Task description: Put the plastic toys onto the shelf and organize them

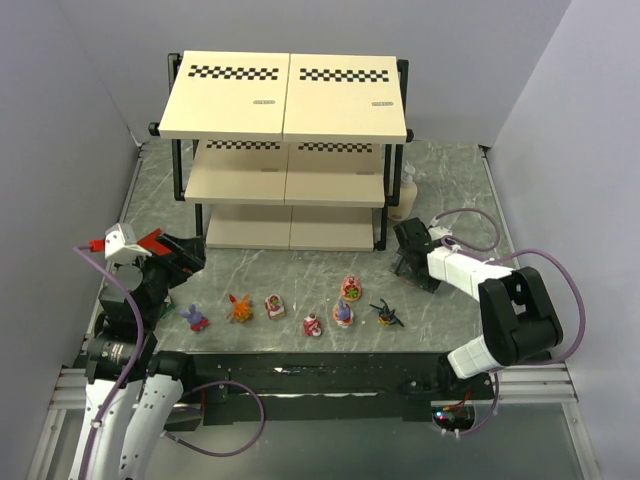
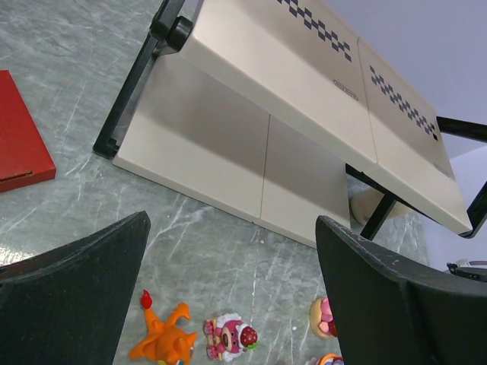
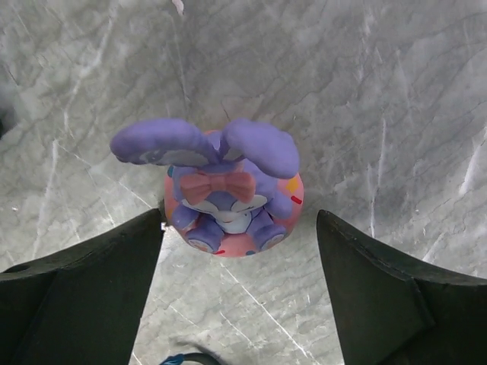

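1. Now the right gripper [image 3: 240,220] is down low over the table [image 1: 460,190]. It is toward the right edge, just in front of the right front leg of the shelf [image 1: 285,95].
2. Its two black fingers [image 3: 91,281] are spread wide apart.
3. A purple bunny [image 3: 221,190] with long ears and a pink bow sits between them. It is upright on a round pink base, and the base rests on the table.
4. One finger is right beside the base, but I cannot tell if it touches. The other finger is apart from the bunny, with bare table in between.
5. The left gripper [image 2: 232,220] is held above the table near the left edge. Its fingers are spread wide too, and nothing is between them.
6. A red block [image 2: 19,137] lies flat on the table beside the left gripper, on the side toward the left edge.
7. The shelf stands in the middle of the table toward the far edge. It has three cream boards, and the top one has black and white squares along its back.
8. Seven more toys stand in a loose row along the near edge.
9. From the left they are a second bunny [image 1: 195,318], an orange spiky toy [image 1: 239,308] and a red-pink round toy [image 1: 275,306].
10. After those come another round toy [image 1: 313,324], a third bunny [image 1: 343,313] and a dark blue and yellow winged toy [image 1: 386,314]. One more round toy [image 1: 351,288] stands just behind the third bunny.
11. A cream pump bottle [image 1: 405,195] stands just beside the right side of the shelf.
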